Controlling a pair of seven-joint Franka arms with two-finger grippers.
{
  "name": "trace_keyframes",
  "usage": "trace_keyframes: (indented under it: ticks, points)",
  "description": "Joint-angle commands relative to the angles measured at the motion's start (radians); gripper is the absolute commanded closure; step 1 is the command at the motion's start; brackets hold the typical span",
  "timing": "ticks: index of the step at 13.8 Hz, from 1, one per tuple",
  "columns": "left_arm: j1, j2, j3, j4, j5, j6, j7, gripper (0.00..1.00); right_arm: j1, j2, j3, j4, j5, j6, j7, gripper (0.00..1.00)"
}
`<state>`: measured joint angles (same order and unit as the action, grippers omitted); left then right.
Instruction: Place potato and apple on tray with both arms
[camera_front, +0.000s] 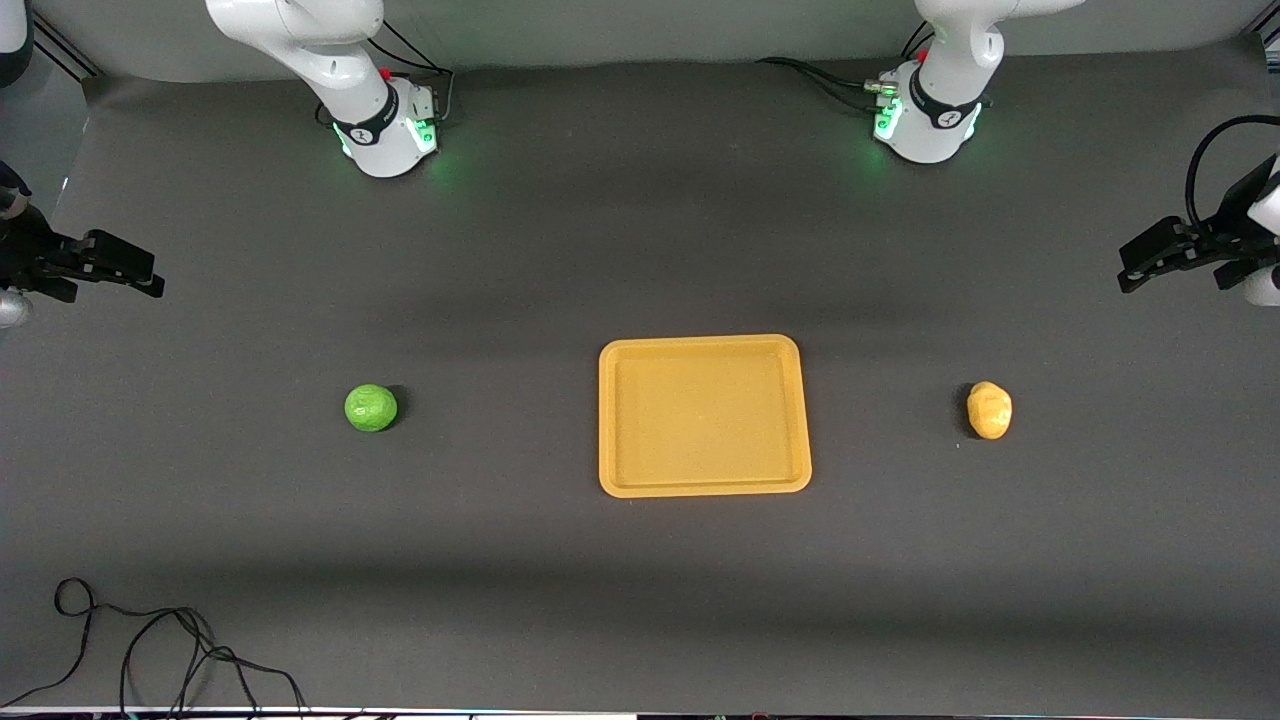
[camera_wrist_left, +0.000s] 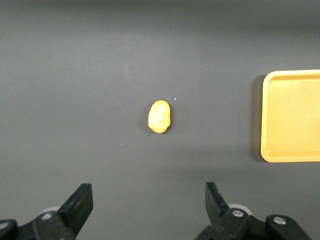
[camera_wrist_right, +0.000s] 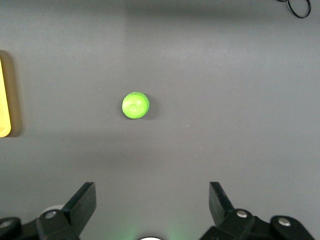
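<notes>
Lying apart, one apple (camera_front: 371, 408), one potato (camera_front: 989, 410), one bare tray (camera_front: 704, 487), left claw (camera_wrist_left: 149, 201), right claw (camera_wrist_right: 152, 202) both spread, raised

text: none legible | labels: none — arm-base markings too small to read

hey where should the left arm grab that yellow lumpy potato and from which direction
Probably from straight above, pinching the small lumpy yellow-orange potato across its narrow middle. It lies flat on the dark table, apart from the flat yellow-orange plastic tray. It looks oval, so its short axis best fits the left hand, whose fingers are open.
</notes>
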<state>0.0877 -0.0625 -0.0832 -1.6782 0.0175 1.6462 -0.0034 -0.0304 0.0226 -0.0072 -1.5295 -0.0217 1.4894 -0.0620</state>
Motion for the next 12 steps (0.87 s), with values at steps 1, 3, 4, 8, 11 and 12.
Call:
trace_keyframes:
  ticks: [1, 3, 4, 8, 11, 12]
  points:
    - [-0.011, 0.013, 0.010, 0.026, 0.002, -0.019, 0.009, 0.00, 0.007, -0.029, -0.008, -0.026, 0.011, 0.014, -0.019, 0.00]
    - [-0.014, 0.021, 0.008, 0.029, 0.002, -0.019, 0.009, 0.00, 0.007, -0.027, -0.008, -0.023, 0.012, 0.015, -0.019, 0.00]
    - [-0.013, 0.021, 0.008, 0.028, 0.002, -0.022, 0.009, 0.00, 0.007, -0.027, -0.007, -0.023, 0.012, 0.015, -0.018, 0.00]
    - [-0.013, 0.021, 0.010, 0.023, 0.004, -0.022, 0.019, 0.00, 0.007, -0.020, -0.007, -0.023, 0.014, 0.018, -0.013, 0.00]
    - [-0.009, 0.024, 0.011, 0.012, 0.002, -0.022, 0.034, 0.00, 0.006, -0.015, -0.007, -0.021, 0.014, 0.028, -0.013, 0.00]
    - [-0.009, 0.029, 0.013, 0.011, 0.002, -0.023, 0.034, 0.00, 0.006, -0.016, -0.007, -0.021, 0.017, 0.026, -0.013, 0.00]
